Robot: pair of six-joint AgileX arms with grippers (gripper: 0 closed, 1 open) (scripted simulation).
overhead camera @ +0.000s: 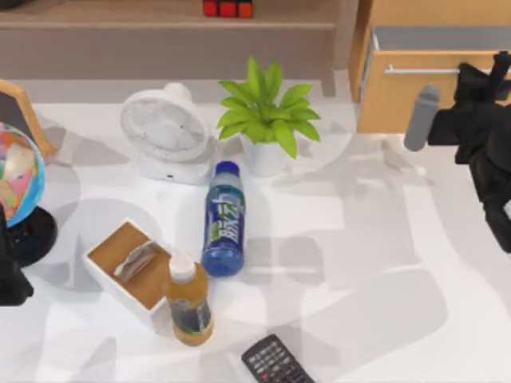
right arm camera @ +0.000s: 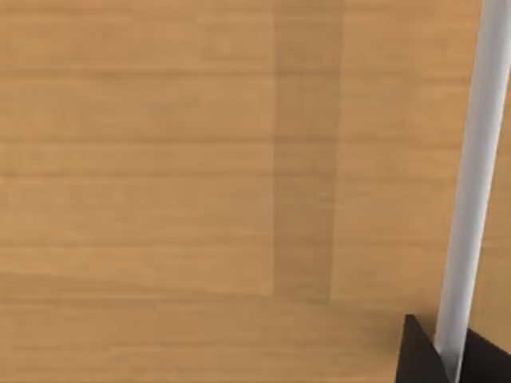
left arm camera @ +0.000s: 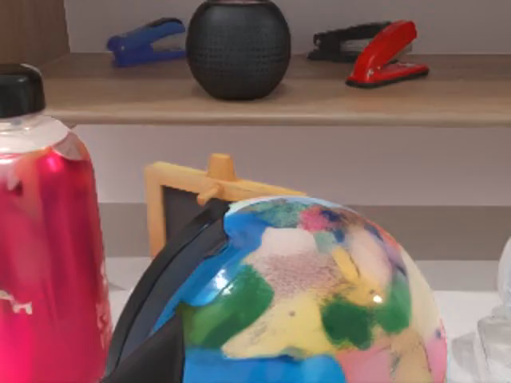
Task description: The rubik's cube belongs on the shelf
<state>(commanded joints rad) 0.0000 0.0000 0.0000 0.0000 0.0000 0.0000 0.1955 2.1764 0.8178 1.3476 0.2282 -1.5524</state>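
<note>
The rubik's cube (overhead camera: 227,8) rests on the shelf (overhead camera: 120,17) at the back, left of centre. The picture's top edge cuts it, so a row of red stickers with black grid lines is what shows. My right gripper (overhead camera: 483,76) is at the far right, up against the orange-tan drawer (overhead camera: 399,100) by the end of its silver bar handle (overhead camera: 419,70). In the right wrist view a dark fingertip (right arm camera: 421,357) sits right by the handle (right arm camera: 475,183). My left arm (overhead camera: 9,275) is parked at the left edge near the globe (overhead camera: 17,171).
On the table are a white fan (overhead camera: 165,128), a potted plant (overhead camera: 267,116), a blue bottle (overhead camera: 224,219) lying flat, an upright juice bottle (overhead camera: 188,302), a white box (overhead camera: 128,267) and a remote (overhead camera: 275,363). A black speaker (left arm camera: 238,46) and staplers sit on the shelf (left arm camera: 319,100).
</note>
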